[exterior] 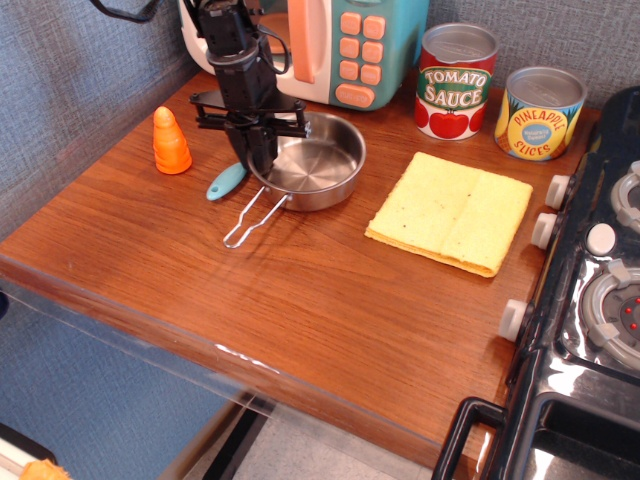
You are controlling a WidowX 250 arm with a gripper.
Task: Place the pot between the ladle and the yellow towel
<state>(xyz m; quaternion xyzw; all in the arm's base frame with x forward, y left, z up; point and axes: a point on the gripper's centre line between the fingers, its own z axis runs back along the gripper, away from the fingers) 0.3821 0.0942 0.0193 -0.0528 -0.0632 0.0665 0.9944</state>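
Note:
The shiny steel pot [315, 165] sits low over the wooden counter, left of the yellow towel [452, 210], its wire handle [250, 218] pointing to the front left. My gripper [258, 160] is shut on the pot's left rim. The ladle is mostly hidden behind the gripper and pot; only its light blue handle end [226, 181] shows, just left of the pot. The towel lies flat and bare to the right, with a gap of counter between it and the pot.
An orange cone toy [170, 142] stands at the left. A toy microwave [340, 45] is at the back. A tomato sauce can [455, 80] and a pineapple can [540, 112] stand at the back right. A black stove [590, 290] borders the right edge.

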